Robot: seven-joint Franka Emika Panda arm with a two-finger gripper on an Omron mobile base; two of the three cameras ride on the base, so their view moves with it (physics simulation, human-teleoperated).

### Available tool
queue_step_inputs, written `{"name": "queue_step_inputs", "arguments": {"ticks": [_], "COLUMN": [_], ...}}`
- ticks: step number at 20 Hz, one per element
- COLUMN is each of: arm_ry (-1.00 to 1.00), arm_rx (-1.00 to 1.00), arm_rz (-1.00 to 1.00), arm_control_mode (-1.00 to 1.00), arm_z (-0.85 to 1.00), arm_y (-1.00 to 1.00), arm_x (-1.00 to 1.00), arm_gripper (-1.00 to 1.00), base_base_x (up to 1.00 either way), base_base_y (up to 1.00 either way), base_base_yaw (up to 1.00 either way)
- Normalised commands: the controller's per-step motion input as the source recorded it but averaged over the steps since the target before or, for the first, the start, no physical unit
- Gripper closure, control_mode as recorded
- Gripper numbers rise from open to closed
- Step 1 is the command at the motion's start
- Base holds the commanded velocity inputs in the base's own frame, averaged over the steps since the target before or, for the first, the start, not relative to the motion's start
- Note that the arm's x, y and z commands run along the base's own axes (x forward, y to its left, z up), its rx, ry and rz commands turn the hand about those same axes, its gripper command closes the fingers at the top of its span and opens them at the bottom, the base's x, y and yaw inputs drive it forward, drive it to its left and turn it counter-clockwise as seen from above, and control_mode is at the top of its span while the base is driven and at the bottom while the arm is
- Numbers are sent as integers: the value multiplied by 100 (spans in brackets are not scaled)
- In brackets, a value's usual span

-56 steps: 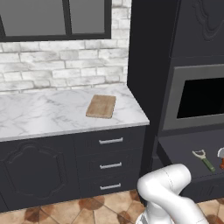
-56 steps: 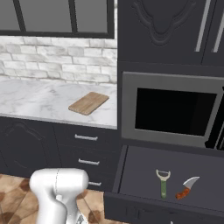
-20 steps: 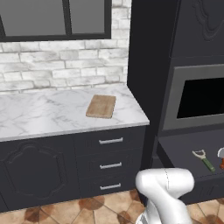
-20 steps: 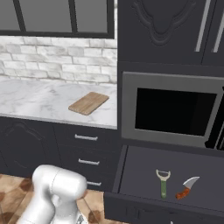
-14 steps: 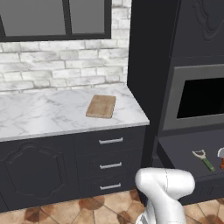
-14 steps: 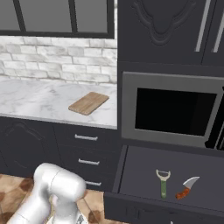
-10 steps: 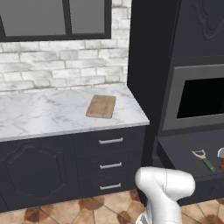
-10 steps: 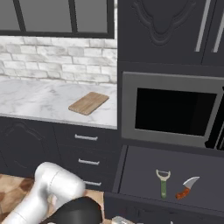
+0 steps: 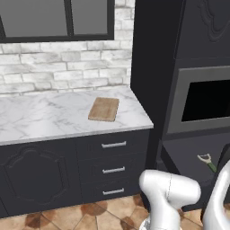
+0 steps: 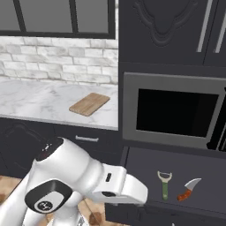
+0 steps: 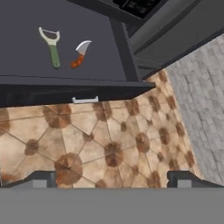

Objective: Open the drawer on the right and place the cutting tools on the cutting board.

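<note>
The drawer (image 10: 176, 185) under the oven (image 10: 174, 112) was already pulled out, so the first part of the job looked done. Inside it lay the peeler (image 10: 164, 184) and the knife (image 10: 189, 189), side by side but not touching. The board (image 10: 89, 104) sat on the counter (image 10: 39, 103), well off to the left, with nothing on it.

What had changed in the last second was the arm. It had swung up and over toward the drawer, and its white forearm now reached across the right base view. In the hand view the gripper (image 11: 113, 178) hung over the floor (image 11: 109, 144), just in front of the drawer. Its jaws were spread wide and held nothing.

The tips were small in that view, so how low the hand was is hard to tell. Next it likely had to move in over one tool and come down on it.
</note>
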Motion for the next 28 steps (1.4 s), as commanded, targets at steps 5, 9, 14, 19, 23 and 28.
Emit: {"name": "queue_step_inputs", "arguments": {"ticks": [5,9,14,19,23,28], "arm_ry": [0,-4,0,0,0,0], "arm_rx": [0,14,22,30,37,13], "arm_rz": [0,-1,0,0,-1,0], "arm_control_mode": [-100,-100,-100,-100,-100,-100], "arm_z": [2,5,0,0,-12,-4], "arm_y": [0,0,0,-6,-33,-10], "arm_x": [0,41,69,55,35,8], "arm_gripper": [-100,-100,-100,-100,-100,-100], "base_base_x": [0,0,0,0,0,0], "base_base_y": [0,0,0,0,0,0], "base_base_yaw": [0,0,0,0,0,0]}}
